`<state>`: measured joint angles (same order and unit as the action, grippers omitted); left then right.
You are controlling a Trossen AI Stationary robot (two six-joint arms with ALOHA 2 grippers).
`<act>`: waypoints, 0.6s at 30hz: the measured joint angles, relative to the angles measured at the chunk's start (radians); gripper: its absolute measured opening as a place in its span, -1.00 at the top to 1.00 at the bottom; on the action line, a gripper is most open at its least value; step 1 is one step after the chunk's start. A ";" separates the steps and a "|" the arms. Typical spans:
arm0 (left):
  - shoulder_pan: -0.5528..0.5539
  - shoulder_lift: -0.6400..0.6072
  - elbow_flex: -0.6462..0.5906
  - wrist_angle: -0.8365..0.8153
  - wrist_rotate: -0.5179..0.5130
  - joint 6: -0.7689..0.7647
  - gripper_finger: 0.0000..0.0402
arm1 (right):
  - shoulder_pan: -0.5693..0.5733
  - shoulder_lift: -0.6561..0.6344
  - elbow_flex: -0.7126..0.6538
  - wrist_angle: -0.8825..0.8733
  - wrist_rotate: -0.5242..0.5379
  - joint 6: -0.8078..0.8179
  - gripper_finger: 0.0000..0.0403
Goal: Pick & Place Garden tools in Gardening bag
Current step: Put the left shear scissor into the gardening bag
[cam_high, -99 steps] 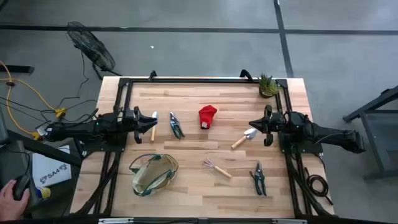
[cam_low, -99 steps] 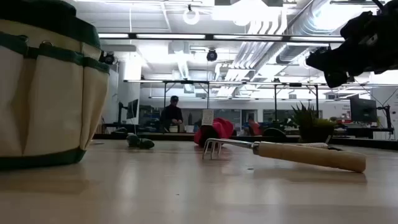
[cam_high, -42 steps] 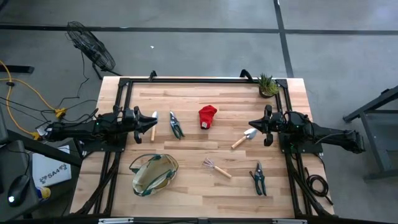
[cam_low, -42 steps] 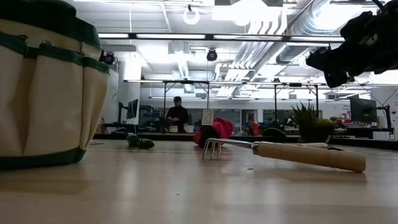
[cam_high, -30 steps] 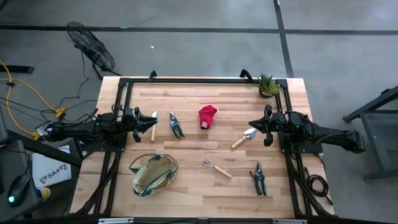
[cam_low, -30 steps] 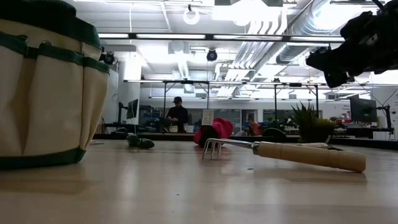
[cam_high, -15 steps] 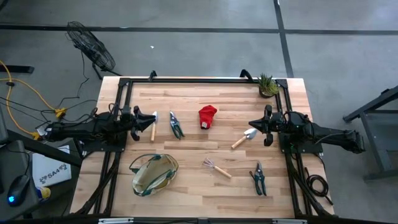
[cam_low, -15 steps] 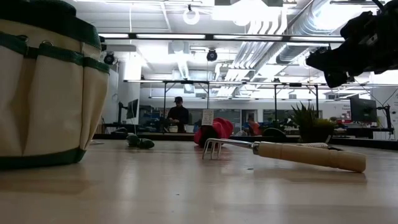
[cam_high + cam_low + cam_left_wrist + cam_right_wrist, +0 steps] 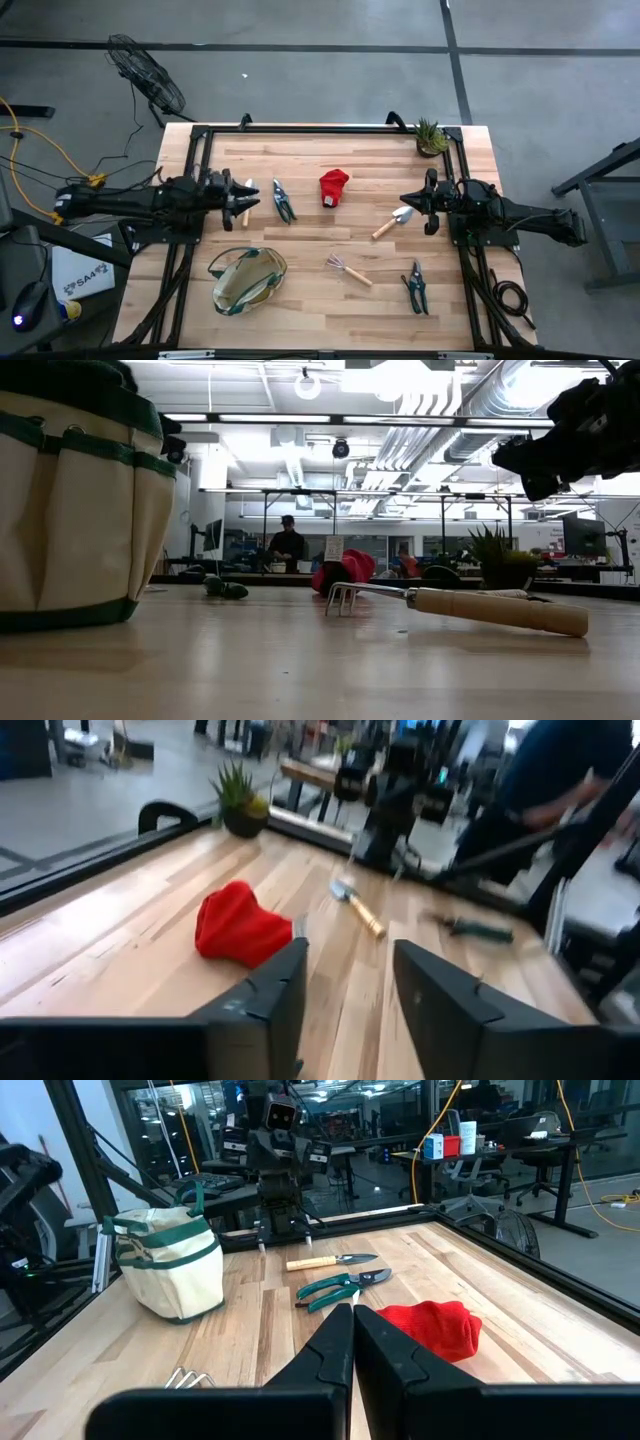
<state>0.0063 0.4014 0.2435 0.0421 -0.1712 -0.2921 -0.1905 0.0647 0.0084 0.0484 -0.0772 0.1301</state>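
The left gripper is being held well above the left side of the worktop, above the wooden handle of one trowel; its fingers are being kept apart with an open gap, and nothing is being gripped. Just beside that trowel, toward the middle, a green-handled pruner is lying flat. The red cloth piece is sitting bunched near the worktop's middle, toward the far edge.

The right gripper is being held at the right side of the worktop, next to the blade of the second trowel; its fingers are being pressed together with nothing between them. The second pruner is lying near the front right, well apart from the claw rake, which is resting near the front centre with its tines pointing away from the right arm.

The gardening bag is standing upright at the front left with its mouth open, apart from every tool. A small potted plant is standing at the far right corner.

In the low view, people are being seen in the room beyond the worktop.
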 joint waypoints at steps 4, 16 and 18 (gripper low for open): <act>0.000 0.156 0.101 -0.014 0.000 0.003 0.01 | 0.000 0.000 0.000 0.000 0.000 0.000 0.99; 0.057 0.589 0.514 -0.460 0.036 0.215 -0.04 | 0.000 0.000 0.000 0.000 0.000 0.000 0.99; 0.106 0.646 0.574 -0.533 0.097 0.246 -0.04 | 0.000 0.000 0.000 0.000 0.000 0.000 0.99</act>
<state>0.1126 1.0469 0.8176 -0.4908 -0.0741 -0.0459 -0.1905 0.0644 0.0085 0.0483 -0.0772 0.1303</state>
